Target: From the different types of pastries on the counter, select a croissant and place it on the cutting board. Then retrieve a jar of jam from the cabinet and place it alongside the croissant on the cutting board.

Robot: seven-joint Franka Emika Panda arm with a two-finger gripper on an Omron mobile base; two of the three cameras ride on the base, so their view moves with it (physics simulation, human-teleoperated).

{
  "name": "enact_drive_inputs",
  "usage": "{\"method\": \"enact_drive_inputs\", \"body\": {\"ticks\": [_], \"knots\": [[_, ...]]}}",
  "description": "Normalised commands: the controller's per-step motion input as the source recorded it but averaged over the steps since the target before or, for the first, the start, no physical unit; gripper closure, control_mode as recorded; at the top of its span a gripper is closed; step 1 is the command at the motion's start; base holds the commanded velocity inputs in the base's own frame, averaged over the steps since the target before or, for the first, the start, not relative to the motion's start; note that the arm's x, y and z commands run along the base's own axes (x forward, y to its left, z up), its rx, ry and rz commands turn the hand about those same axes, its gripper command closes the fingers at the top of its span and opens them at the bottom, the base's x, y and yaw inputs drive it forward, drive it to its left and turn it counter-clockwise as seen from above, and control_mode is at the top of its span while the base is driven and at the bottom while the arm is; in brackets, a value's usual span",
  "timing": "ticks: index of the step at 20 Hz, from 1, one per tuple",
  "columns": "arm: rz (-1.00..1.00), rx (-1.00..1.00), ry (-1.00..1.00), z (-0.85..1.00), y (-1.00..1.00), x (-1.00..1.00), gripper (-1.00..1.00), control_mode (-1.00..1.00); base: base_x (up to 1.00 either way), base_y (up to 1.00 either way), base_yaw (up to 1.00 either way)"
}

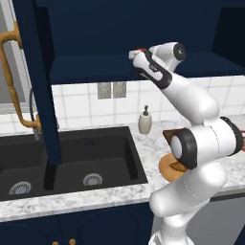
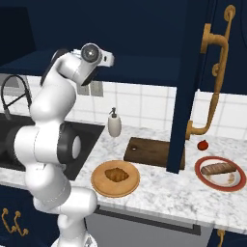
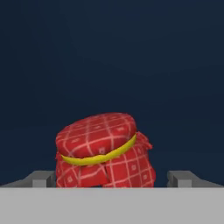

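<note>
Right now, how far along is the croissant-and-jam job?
Done: nothing yet; the croissant lies on the round plate, not the cutting board. In hand: the open claw flanks the jam jar inside the cabinet. Left: both placements.

Sink (image 1: 72, 158), soap dispenser (image 2: 114, 124), red plate (image 2: 219, 183)

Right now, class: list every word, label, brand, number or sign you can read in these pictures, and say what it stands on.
None can be read.
Jar: red checked cloth cover with a yellow band, no label showing.
Soap bottle: plain, no lettering.
Wall outlets: blank plates.
Cabinet door, board, plates and counter: no markings.
</note>
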Motion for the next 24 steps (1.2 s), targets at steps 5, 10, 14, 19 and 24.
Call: {"method": "enact_drive_inputs", "body": {"ticks": [5, 10, 14, 19, 24], "knots": [[0.07, 0.0, 0.0, -0.08, 0.0, 0.16, -1.0, -1.0, 0.0, 0.0, 0.0], [0.03, 0.0, 0.0, -0.02, 0.0, 0.04, 1.0, -1.0, 0.0, 0.0, 0.0], [0.01, 0.02, -0.22, 0.34, -0.06, -0.52, 1.0, -1.0, 0.0, 0.0, 0.0], [0.0, -0.07, -0.2, 0.53, -0.05, -1.0, 1.0, -1.0, 0.0, 0.0, 0.0], [-0.01, -0.17, -0.15, 0.45, -0.27, -1.0, 1.0, -1.0, 0.0, 0.0, 0.0]]}}
